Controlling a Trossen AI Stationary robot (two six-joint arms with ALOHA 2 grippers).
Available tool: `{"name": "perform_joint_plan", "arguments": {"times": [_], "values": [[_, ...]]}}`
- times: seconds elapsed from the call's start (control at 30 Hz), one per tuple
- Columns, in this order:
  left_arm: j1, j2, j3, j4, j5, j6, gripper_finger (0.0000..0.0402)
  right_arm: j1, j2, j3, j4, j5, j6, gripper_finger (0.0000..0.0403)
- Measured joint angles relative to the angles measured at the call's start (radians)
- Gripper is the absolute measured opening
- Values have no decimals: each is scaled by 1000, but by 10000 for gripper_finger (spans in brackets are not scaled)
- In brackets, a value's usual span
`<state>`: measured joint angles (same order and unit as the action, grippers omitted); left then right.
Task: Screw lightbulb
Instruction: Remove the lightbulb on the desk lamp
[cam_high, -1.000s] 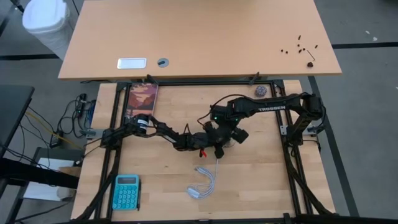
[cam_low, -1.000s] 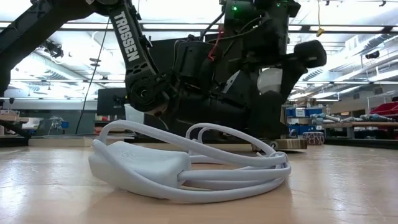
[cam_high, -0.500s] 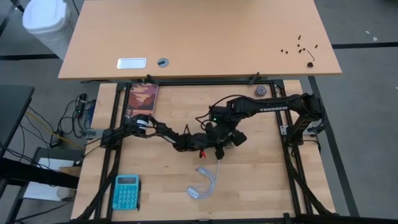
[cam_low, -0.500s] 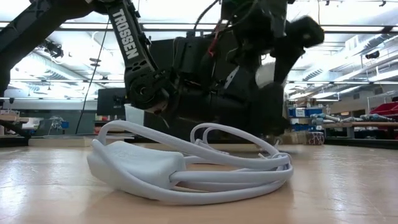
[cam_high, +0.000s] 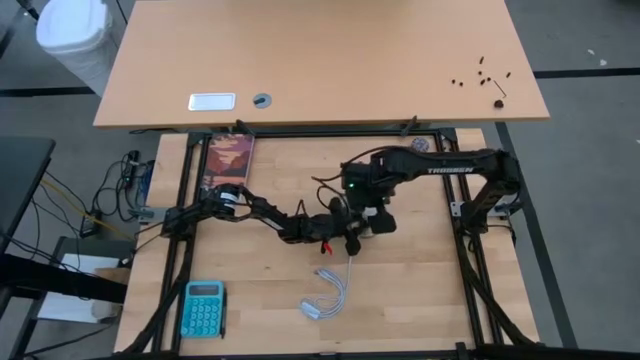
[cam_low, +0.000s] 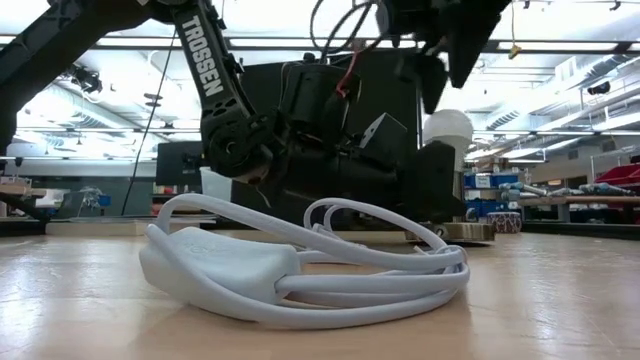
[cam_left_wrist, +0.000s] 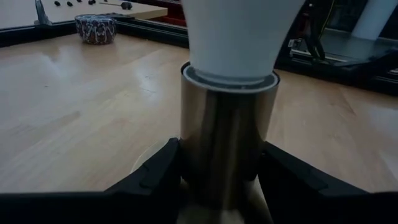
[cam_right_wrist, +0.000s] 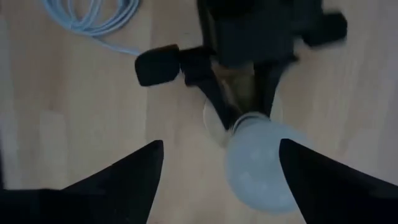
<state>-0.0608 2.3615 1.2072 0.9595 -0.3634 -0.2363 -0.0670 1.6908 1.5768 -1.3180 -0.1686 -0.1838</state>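
pale wooden table (cam_high: 420, 290) carries the upright lightbulb (cam_low: 447, 130), its metal socket (cam_left_wrist: 227, 143) clamped by the left claw (cam_left_wrist: 221, 180) to steady it, while the right claw (cam_right_wrist: 217, 168) hangs just above, fingers apart, probably between turns.

A robotics lab or workshop: long ceiling strip lights (cam_low: 560, 45), cluttered workbenches (cam_low: 560, 205) behind, and a black-framed pale wooden tabletop (cam_high: 260, 270).

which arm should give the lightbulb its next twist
Right. Its hand hangs open directly above the lightbulb, while the left hand is busy clamping the metal socket.
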Motion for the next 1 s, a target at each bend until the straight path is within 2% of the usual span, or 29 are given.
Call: {"name": "perform_joint_plan", "arguments": {"times": [0.17, 0.27, 0.37, 0.5, 0.67, 0.77, 0.83, 1.0], "values": [[-1, 0, -1, -2, 1, -20, 188, -7, -156, -112, 34, 39, 226, 323], [-2, 0, 0, -5, -1, -26, 188, -2, -296, -192, 149, 114, 362, 323], [-5, 0, 0, -6, -2, -25, 188, 14, -415, -300, 188, 199, 512, 323], [-6, 0, 0, -9, -2, -27, 188, 35, -549, -468, 321, 228, 665, 323], [-6, 0, 0, -9, -4, -29, 188, 86, -629, -690, 557, 229, 854, 323], [-5, 0, 0, -8, -4, -30, 188, 144, -617, -799, 720, 255, 887, 322], [-5, 0, 0, -8, -4, -30, 188, 190, -590, -859, 779, 331, 932, 322], [-5, 0, -1, -5, -3, -31, 188, 300, -559, -959, 850, 632, 1091, 322]]}}
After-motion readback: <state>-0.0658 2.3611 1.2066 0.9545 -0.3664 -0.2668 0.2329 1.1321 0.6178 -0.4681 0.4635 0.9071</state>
